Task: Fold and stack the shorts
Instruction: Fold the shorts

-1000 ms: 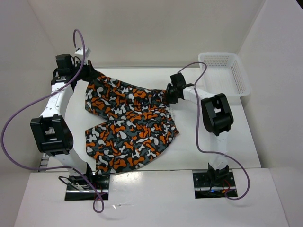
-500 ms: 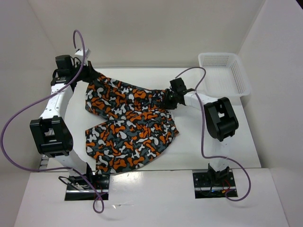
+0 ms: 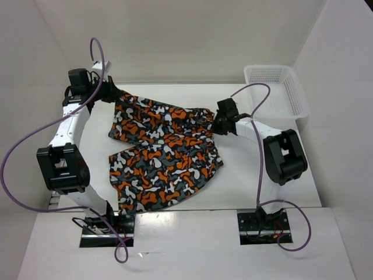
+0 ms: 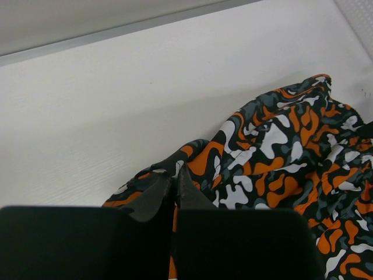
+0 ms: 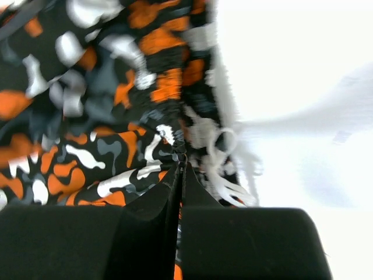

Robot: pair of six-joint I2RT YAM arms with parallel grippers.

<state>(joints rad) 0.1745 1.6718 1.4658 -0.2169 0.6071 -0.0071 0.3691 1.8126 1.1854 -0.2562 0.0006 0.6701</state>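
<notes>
Shorts (image 4: 280, 151) cut off by the left wrist view's right and bottom edges, pinched hem hidden behind the left end effector (image 4: 175, 178), right wrist view blurred, white drawstring (image 5: 227, 185) smeared, cloth beneath the right end effector (image 5: 178, 172) hidden, basket (image 4: 362, 14) only a corner.

Bright, even light, soft shadows; right wrist view blurs the shorts (image 5: 87, 87) and overexposes the table (image 5: 291, 58).
</notes>
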